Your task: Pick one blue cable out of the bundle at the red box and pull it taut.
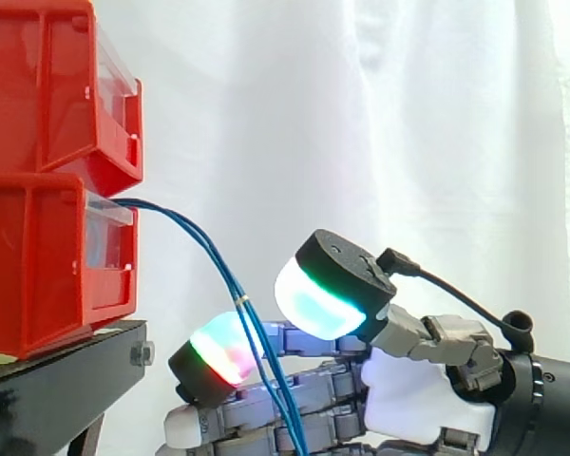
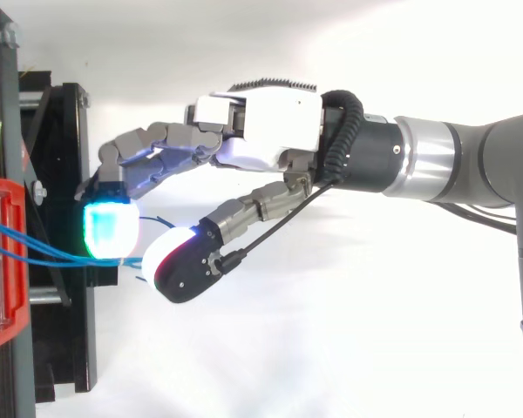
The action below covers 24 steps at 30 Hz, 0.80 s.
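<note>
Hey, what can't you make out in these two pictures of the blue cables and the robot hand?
- Side view: the blue cables run off the bottom edge; their lower ends are cut off.
- Top view: the robot hand covers where the cables reach it, so any grip is unconfirmed.
- Both views: the walls of the red bin hide where the cables start.
- Cable count: strands overlap, too thin to count.

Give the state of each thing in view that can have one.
blue cables, slack, sagging from the lower red bin down past the hand.
lower red bin, on the black stand, cables leaving its front.
upper red bin, stacked on the lower one.
hand, at the cables; grip cannot be told.
</note>
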{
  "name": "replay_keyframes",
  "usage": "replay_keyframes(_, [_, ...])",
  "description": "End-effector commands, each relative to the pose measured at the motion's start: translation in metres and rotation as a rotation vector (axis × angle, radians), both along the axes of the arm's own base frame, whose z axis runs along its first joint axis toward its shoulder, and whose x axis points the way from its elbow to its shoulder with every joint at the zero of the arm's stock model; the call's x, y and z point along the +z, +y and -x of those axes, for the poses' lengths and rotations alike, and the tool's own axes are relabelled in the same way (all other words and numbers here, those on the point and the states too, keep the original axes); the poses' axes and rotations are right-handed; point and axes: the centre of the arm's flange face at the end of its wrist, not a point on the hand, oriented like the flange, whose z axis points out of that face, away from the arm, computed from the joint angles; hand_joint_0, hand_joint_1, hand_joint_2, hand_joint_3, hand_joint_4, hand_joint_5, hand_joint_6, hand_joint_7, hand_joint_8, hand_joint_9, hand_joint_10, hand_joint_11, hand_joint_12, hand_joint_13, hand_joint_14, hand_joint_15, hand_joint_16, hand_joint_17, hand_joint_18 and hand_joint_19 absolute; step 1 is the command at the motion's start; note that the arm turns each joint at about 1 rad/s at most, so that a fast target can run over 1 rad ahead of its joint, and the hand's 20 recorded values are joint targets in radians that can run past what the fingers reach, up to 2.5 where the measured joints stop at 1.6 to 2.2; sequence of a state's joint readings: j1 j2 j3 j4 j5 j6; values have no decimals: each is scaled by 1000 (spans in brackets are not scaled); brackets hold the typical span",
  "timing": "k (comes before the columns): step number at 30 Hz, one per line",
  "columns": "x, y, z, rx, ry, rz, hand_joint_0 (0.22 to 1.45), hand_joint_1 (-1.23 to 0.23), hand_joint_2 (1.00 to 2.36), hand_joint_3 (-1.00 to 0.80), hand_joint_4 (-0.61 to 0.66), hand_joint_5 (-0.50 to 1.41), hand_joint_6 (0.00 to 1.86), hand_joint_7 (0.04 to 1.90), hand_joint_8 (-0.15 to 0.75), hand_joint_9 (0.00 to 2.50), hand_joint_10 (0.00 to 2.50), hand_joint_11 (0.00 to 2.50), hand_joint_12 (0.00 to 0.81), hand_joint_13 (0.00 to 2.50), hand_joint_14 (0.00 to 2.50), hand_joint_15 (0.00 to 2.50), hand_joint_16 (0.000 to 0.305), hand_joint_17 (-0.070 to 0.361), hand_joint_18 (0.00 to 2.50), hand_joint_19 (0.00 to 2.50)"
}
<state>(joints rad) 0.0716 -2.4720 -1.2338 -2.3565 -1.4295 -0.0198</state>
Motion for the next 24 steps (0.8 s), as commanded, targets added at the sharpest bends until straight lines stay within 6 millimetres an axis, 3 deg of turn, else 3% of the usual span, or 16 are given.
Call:
replay_keyframes(1, [1,1,-1,-6,-10,7,534,-708,1000,-500,351,-127,502,1101,393,578,8,372,424,424,8,205,59,132,413,364])
replay_keyframes(24, [-1,16,-5,-36,-12,33,544,-743,1000,-500,347,-126,502,1122,395,580,9,376,424,423,8,201,59,132,415,352])
